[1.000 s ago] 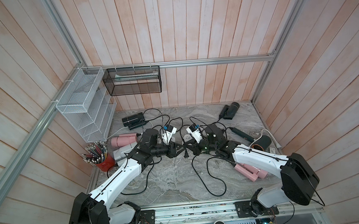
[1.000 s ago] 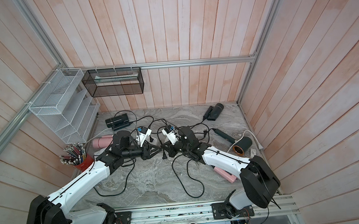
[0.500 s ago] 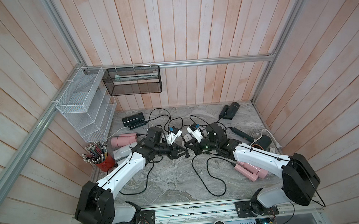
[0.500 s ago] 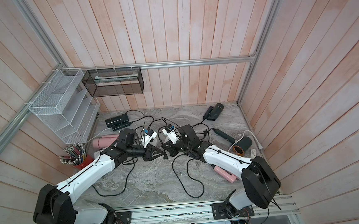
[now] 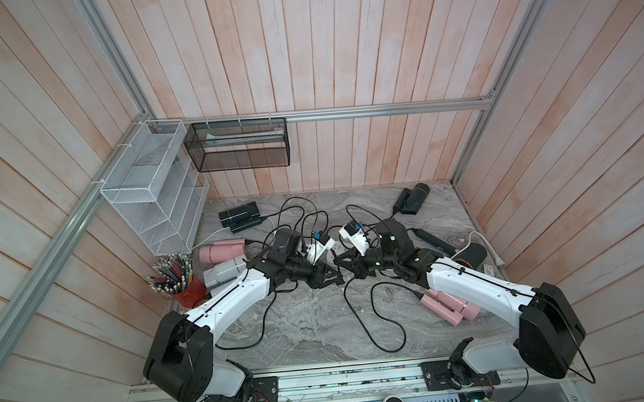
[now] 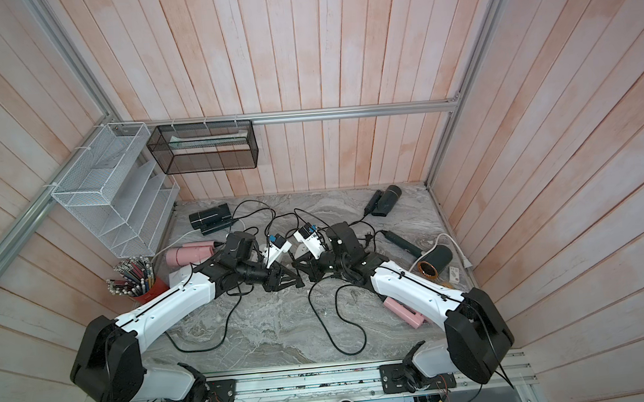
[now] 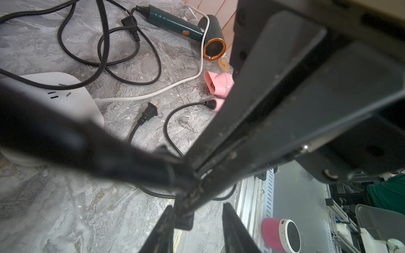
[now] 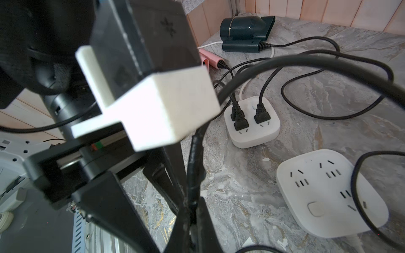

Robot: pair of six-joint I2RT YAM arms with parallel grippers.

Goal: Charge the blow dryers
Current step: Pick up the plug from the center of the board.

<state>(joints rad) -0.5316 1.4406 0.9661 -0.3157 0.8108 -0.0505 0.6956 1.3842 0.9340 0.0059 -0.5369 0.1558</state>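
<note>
At the table's middle my right gripper is shut on a black cord just above its plug. My left gripper meets it tip to tip. Its jaws stand open around that plug, one finger touching it and a gap on the other side. Blow dryers lie around: pink and pale grey at the left, black ones at the back left and back right, dark green at the right, pink under my right arm.
Two white square power strips lie by the grippers, one with three black plugs in it, one with bare sockets. A loose plug and looping black cords cross the marble. A red pencil cup and white wire rack stand at the left.
My left arm has swung in toward the right gripper, and its jaws have narrowed a little around the plug. The right gripper has stayed shut on the cord, hardly moving.
</note>
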